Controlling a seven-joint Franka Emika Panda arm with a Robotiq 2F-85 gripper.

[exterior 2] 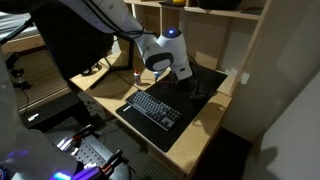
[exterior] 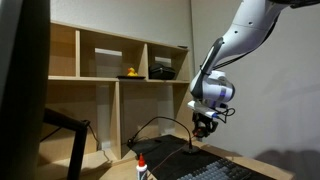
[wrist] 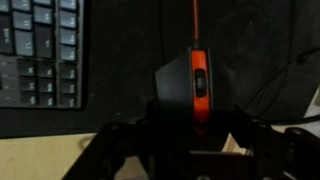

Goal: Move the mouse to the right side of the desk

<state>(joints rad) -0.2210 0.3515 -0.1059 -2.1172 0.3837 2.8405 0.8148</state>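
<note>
The mouse (wrist: 190, 85) is black with a black wheel and an orange stripe. In the wrist view it sits between the two fingers of my gripper (wrist: 195, 130), which is shut on its sides. Its cable runs away from it across the dark mat (wrist: 270, 40). In both exterior views my gripper (exterior: 203, 127) (exterior 2: 186, 77) hangs well above the near-black mat on the desk (exterior 2: 205, 88), beside the far end of the keyboard (exterior 2: 152, 108). The mouse itself is too small and dark to make out there. Its cable (exterior: 158, 121) arcs up towards the gripper.
A black keyboard (wrist: 40, 50) lies next to the mouse. A light wooden shelf unit (exterior: 115, 90) stands behind the desk and holds a yellow duck (exterior: 129, 73). A small white bottle with a red cap (exterior: 141, 168) stands at the desk's near side.
</note>
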